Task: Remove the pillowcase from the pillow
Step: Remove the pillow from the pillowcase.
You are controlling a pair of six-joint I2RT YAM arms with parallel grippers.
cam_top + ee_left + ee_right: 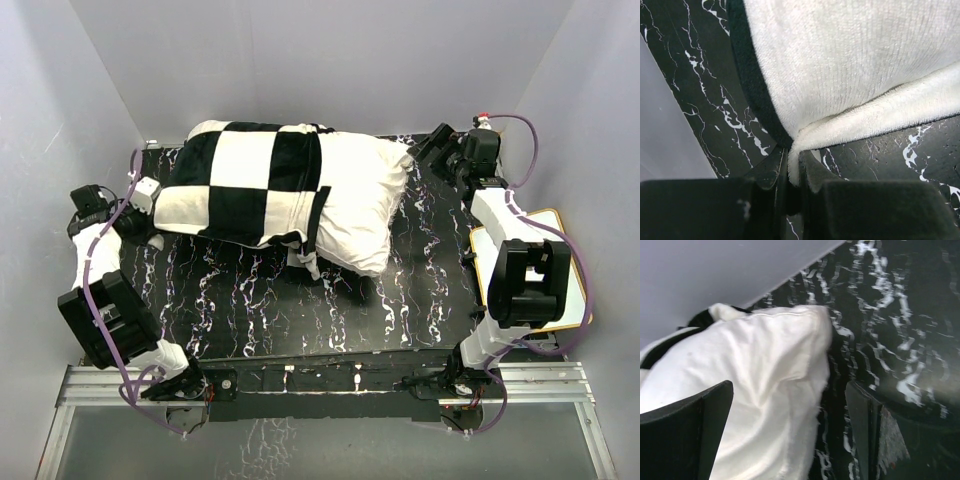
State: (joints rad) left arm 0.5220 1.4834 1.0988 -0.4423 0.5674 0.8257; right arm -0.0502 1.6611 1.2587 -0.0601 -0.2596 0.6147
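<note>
Case partly off, by my reading. From the top view the pillowcase (pixel 245 180) covers the left and middle of the pillow (pixel 365 205), and the right end sticks out bare and off-white past the case's dark open hem. The whole bundle lies across the far half of the table (pixel 400 290). What is left: the greater part of the pillow has yet to come out of the case. The left gripper (pixel 792 167) is at the closed left end of the case, fingers drawn narrow and pinching a fold of white plush where the black seam meets it. The fabric rises straight out from between the pads, so the hold looks firm. The right gripper (pixel 785 425) is at the far right corner with its fingers (pixel 687 432) spread wide and clamped on nothing. The bare pillow end fills the gap on the left-finger side, its corner just ahead of the tips. I cannot tell whether it touches either finger.
</note>
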